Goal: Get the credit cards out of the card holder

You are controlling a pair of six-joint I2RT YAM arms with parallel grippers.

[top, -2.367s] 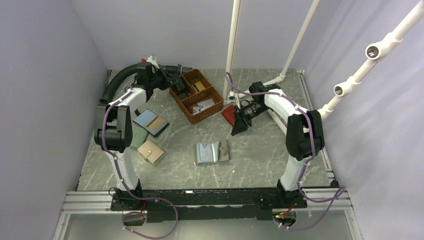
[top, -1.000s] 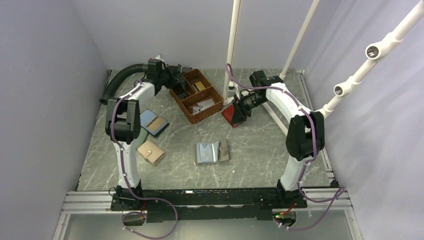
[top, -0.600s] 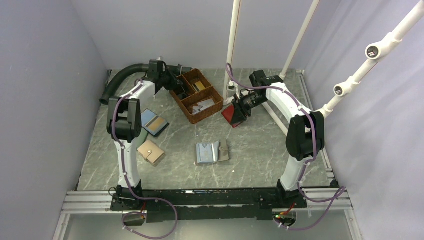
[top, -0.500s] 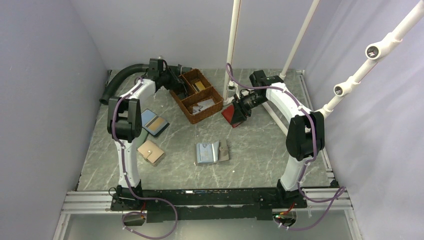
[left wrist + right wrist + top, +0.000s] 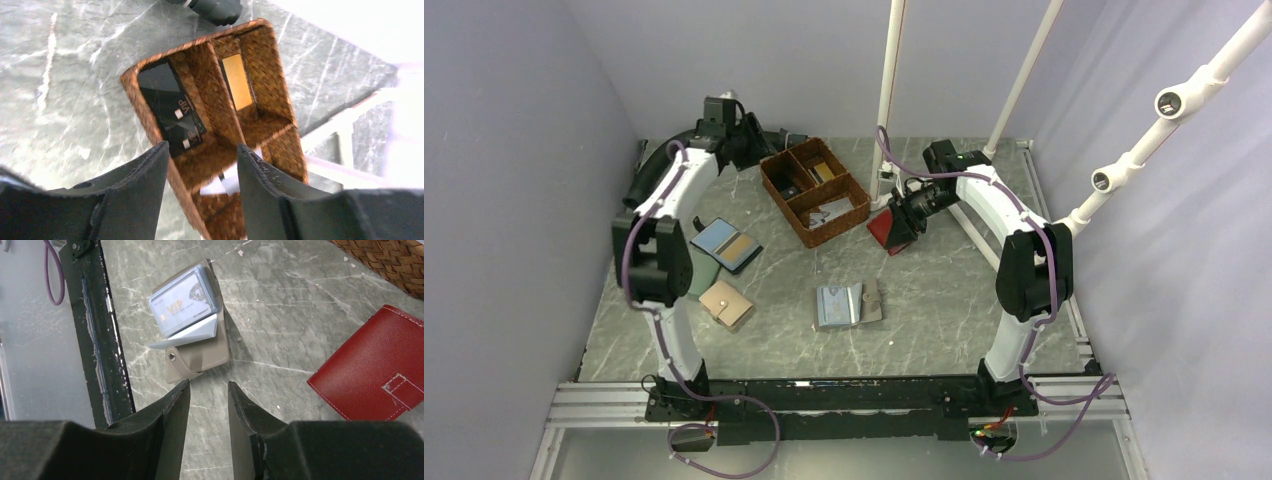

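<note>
Hovering spread and empty, left hand [image 5: 202, 150] has backed off to brown woven basket's [image 5: 130, 80] left edge; right hand [image 5: 207, 387] unchanged, parted, empty, beside red leather wallet [image 5: 370, 370]. Taupe-grey card holder [image 5: 197, 362] open mid-bench [image 5: 924, 320], pale credit card [image 5: 182, 300] inside, free room around.

A robotics lab test cell: plain lilac walls [image 5: 514, 150] box in a grey marble-patterned table [image 5: 924, 340] on the left, far and right sides. Two white robot arms, the left arm [image 5: 669, 190] and the right arm [image 5: 1014, 225], are bolted to an aluminium rail [image 5: 594, 405] along the near edge, trailing purple cables [image 5: 774, 440]. White plastic pipes [image 5: 889, 80] rise at the far right, and a black ribbed hose [image 5: 646, 170] lies far left
</note>
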